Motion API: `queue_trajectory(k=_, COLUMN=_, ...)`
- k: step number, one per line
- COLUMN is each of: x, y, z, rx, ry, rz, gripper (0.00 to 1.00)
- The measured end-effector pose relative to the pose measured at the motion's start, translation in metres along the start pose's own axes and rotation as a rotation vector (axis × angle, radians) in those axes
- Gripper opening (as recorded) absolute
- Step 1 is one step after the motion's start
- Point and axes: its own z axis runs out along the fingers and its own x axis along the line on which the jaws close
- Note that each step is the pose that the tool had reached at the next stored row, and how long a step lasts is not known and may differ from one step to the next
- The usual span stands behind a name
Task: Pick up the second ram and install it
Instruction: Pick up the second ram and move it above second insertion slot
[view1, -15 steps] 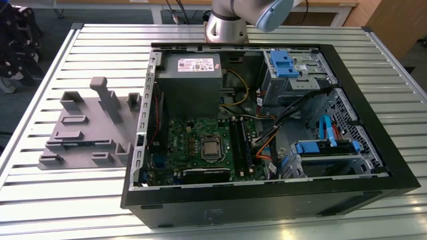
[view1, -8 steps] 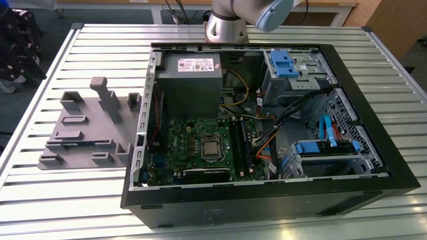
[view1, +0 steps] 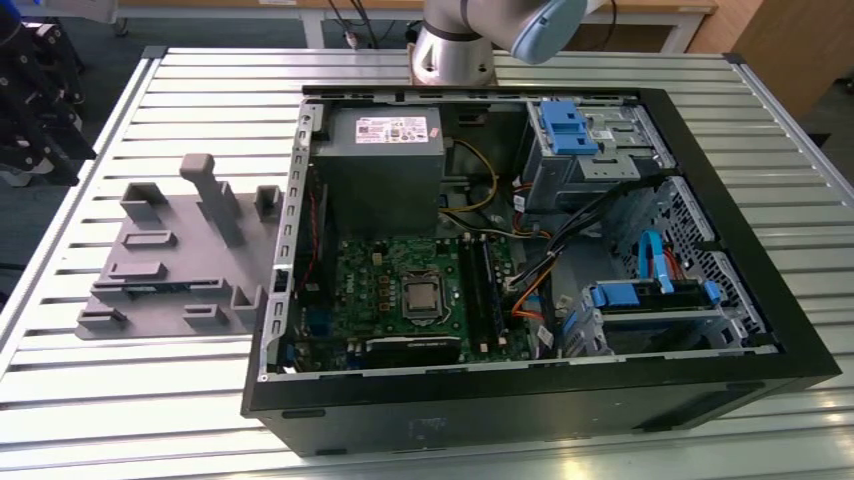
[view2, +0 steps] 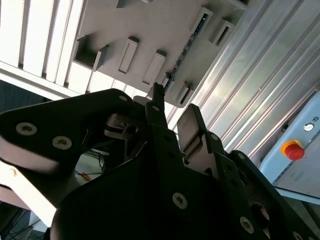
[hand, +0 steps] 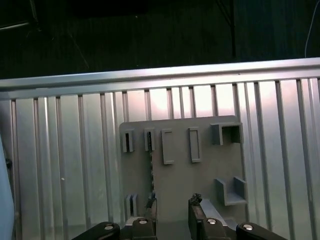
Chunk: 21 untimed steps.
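The second ram (hand: 150, 172) stands on edge in the grey holder (hand: 180, 190), seen as a thin dark strip. In the second wrist view the same ram (view2: 186, 46) is a dark line across the holder (view2: 145, 25). In the exterior view the ram (view1: 150, 286) sits low on the holder (view1: 140, 255), to the left of the computer case. My gripper (hand: 172, 206) hovers above the holder, open, with nothing between its fingers. One fingertip (hand: 150, 204) lines up with the ram's near end. The gripper (view2: 174, 102) also points at the holder in the second wrist view.
The open black computer case (view1: 534, 400) lies on the slatted metal table (view1: 174, 400), with the green motherboard (view1: 387, 290), power supply (view1: 380, 150) and blue drive brackets (view1: 574, 125) inside. A tall grey post rises from the holder. The arm's base (view1: 451, 55) stands behind the case.
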Motion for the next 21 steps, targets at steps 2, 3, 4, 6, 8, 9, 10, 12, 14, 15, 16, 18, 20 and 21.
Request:
queue_trajectory(k=2, x=0.0000, y=0.0001, z=0.0001, rx=0.0001, ry=-0.0001, rz=0.000, gripper=0.38)
queue_trajectory(k=3, x=0.0000, y=0.0001, z=0.0001, rx=0.0001, ry=-0.0003, rz=0.000, gripper=0.38)
queue_trajectory(k=4, x=0.0000, y=0.0001, z=0.0002, rx=0.0002, ry=-0.0005, rz=0.000, gripper=0.38)
queue_trajectory(k=6, x=-0.0001, y=0.0001, z=0.0002, rx=0.0001, ry=-0.0006, rz=0.000, gripper=0.38)
queue_trajectory(k=8, x=-0.0001, y=0.0001, z=0.0002, rx=0.0002, ry=-0.0008, rz=0.000, gripper=0.38)
queue_trajectory(k=9, x=0.0000, y=0.0001, z=0.0002, rx=0.0001, ry=-0.0007, rz=0.000, gripper=0.38)
queue_trajectory(k=10, x=0.0000, y=0.0001, z=0.0004, rx=0.0000, ry=-0.0007, rz=0.000, gripper=0.38)
queue_trajectory(k=12, x=0.0000, y=0.0000, z=0.0010, rx=0.0002, ry=-0.0008, rz=0.000, gripper=0.38)
queue_trajectory(k=14, x=0.0000, y=0.0000, z=0.0018, rx=0.0002, ry=-0.0008, rz=0.000, gripper=0.38)
queue_trajectory(k=15, x=0.0000, y=0.0000, z=0.0024, rx=0.0002, ry=-0.0008, rz=0.000, gripper=0.38)
queue_trajectory(k=16, x=0.0000, y=0.0000, z=0.0031, rx=0.0002, ry=-0.0008, rz=0.000, gripper=0.38)
queue_trajectory(k=18, x=0.0001, y=0.0000, z=0.0045, rx=0.0001, ry=-0.0008, rz=0.000, gripper=0.38)
queue_trajectory(k=20, x=0.0001, y=-0.0001, z=0.0061, rx=0.0001, ry=-0.0008, rz=0.000, gripper=0.38)
queue_trajectory(k=21, x=0.0001, y=-0.0001, z=0.0071, rx=0.0002, ry=-0.0008, rz=0.000, gripper=0.38)
